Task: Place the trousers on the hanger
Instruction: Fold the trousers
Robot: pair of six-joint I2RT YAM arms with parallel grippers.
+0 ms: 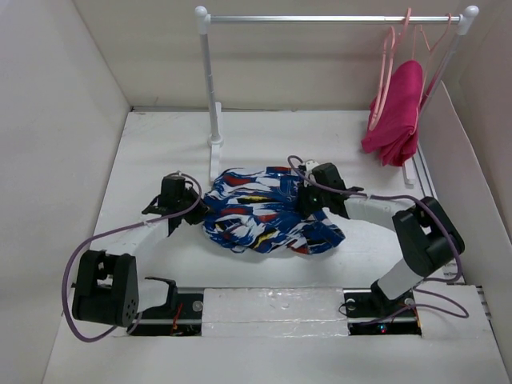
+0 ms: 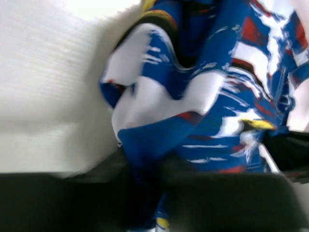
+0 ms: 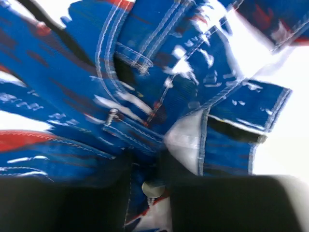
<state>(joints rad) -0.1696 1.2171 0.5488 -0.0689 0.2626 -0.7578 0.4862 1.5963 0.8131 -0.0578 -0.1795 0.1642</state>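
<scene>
Only blurred trousers (image 2: 203, 96) up close

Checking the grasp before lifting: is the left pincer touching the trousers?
Touching. Left wrist view: the trousers run down between the dark fingers of the left pincer, filling the gap.

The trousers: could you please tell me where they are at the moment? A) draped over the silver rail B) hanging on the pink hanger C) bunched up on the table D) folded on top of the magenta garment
C: the trousers lie in a crumpled heap on the table, while the hanger hangs up on the rail, apart from them.
</scene>
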